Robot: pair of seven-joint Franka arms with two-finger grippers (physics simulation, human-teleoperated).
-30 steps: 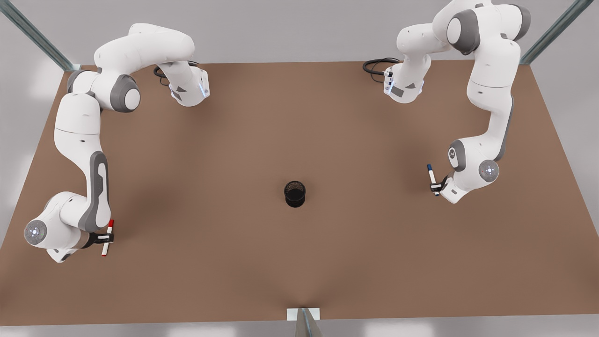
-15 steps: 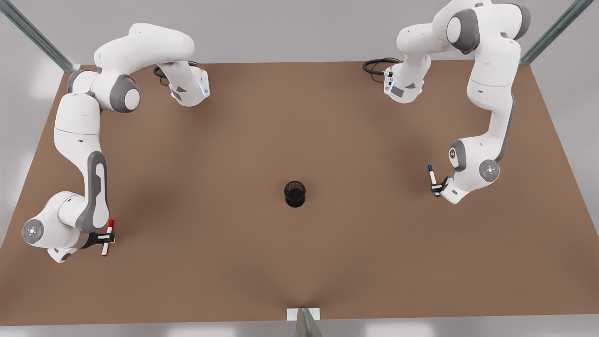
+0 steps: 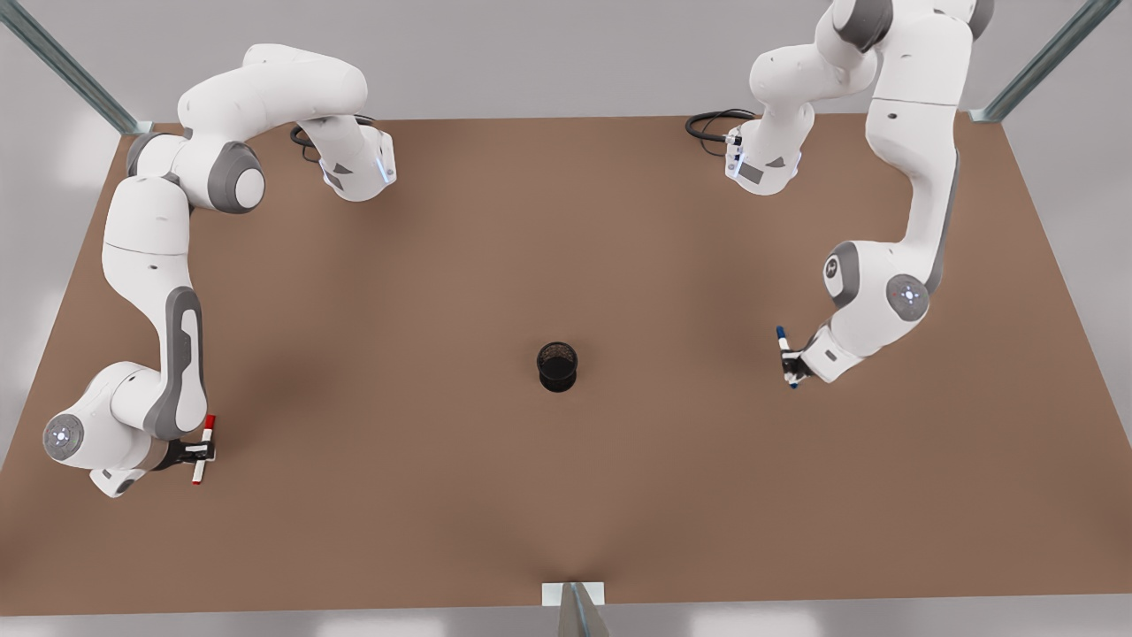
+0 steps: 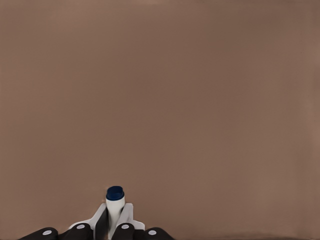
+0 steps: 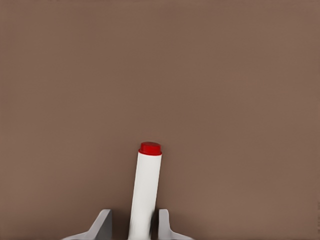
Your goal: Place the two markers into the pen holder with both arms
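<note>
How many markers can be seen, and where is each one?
2. The blue-capped marker is in the left gripper, on the front view's right. The red-capped marker is in the right gripper, on the front view's left.

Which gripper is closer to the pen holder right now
The left gripper, holding the blue-capped marker, is nearer, off the pen holder toward the front view's right. The right gripper, with the red-capped marker, sits farther off.

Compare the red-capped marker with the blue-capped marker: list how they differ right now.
Colour: the red-capped marker has red ends; the blue-capped marker has a dark blue cap.
Holder: the right gripper grips the red one, the left gripper the blue one.
Place: red is at the front view's left, blue at its right, nearer the pen holder.
Shared: white barrels, both outside the holder.
</note>
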